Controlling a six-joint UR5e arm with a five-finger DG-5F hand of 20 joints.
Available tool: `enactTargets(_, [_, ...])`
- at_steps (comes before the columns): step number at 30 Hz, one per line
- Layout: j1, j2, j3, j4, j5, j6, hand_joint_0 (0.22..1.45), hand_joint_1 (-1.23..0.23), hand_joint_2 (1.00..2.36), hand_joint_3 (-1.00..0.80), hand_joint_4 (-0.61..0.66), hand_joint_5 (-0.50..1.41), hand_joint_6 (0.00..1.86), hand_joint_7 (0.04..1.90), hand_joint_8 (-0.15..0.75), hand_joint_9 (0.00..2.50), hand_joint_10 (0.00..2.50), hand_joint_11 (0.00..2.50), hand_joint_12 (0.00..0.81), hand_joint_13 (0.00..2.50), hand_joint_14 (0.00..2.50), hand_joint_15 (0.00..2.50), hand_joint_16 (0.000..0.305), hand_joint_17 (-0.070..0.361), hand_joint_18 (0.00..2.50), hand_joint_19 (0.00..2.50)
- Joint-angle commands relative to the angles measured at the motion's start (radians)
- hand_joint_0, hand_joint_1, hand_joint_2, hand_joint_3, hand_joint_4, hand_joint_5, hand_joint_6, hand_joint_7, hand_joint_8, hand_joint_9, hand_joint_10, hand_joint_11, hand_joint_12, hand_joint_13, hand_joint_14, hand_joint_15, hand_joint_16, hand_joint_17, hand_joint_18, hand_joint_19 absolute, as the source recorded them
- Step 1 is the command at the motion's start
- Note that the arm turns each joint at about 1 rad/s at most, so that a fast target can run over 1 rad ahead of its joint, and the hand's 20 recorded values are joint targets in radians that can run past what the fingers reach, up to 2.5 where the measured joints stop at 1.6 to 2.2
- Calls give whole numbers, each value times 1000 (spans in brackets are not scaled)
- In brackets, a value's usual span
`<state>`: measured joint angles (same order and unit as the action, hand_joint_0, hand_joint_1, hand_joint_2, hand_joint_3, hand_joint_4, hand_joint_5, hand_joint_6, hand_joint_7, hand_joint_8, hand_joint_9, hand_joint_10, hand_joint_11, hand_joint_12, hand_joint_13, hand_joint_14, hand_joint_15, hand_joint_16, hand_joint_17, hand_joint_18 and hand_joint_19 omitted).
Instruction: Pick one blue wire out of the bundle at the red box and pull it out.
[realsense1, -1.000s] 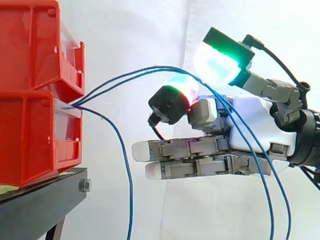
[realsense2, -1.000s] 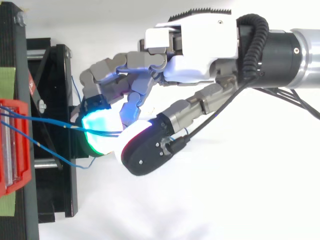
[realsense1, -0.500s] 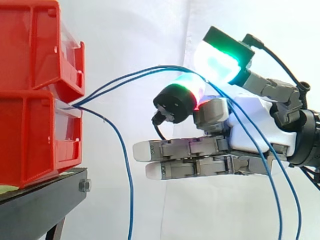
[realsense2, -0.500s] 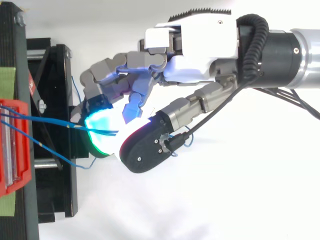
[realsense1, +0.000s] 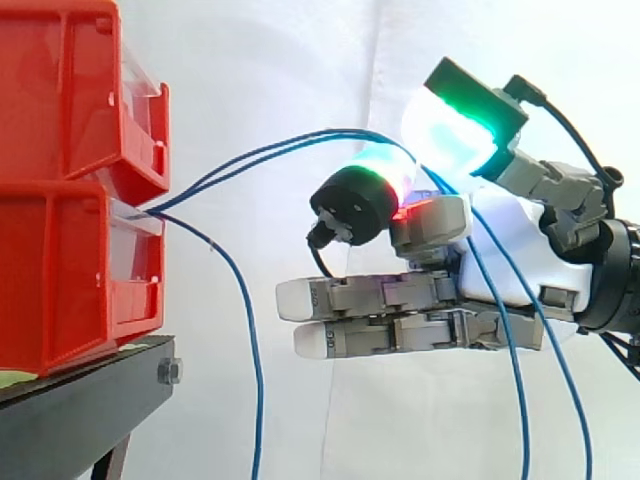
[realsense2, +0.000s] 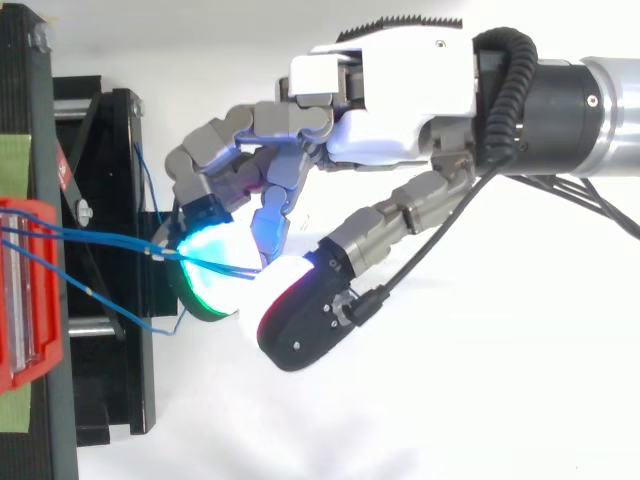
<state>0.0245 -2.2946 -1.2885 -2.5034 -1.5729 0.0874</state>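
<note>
Beside the box (realsense1: 80, 290), my fingers (realsense1: 455, 120) pinch two wires (realsense2: 90, 238), neither pulled free yet; singling one out remains.

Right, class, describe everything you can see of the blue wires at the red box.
The blue wires look thin, flexible and plastic-coated. Three leave the gap between the stacked bins of the red box. Two arch up and rightward, pass between glowing fingertips of the hand, which seem to pinch them, then hang slack down past its palm. The third droops down alone.
</note>
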Motion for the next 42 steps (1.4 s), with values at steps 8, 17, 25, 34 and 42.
enactTargets(8, [0,0,1,2,1,0,535,-805,1000,-500,198,-106,811,1320,244,1096,31,939,389,393,12,284,60,136,249,316])
enactTargets(17, [0,0,0,6,1,0,554,-497,1005,-442,140,-60,725,1378,224,1180,30,853,378,422,12,293,59,133,240,378])
enactTargets(25, [0,0,0,6,-1,0,579,-779,1015,-289,159,-90,832,1396,244,1253,33,1013,377,522,16,386,56,126,304,378])
enactTargets(34, [0,0,0,8,-1,0,628,-933,1015,-316,144,-108,851,1369,238,1192,33,1047,375,493,17,360,56,126,312,334])
enactTargets(42, [0,0,0,9,1,-2,668,-964,1010,-391,123,-110,844,1406,232,1168,32,1039,377,475,15,344,56,127,316,300])
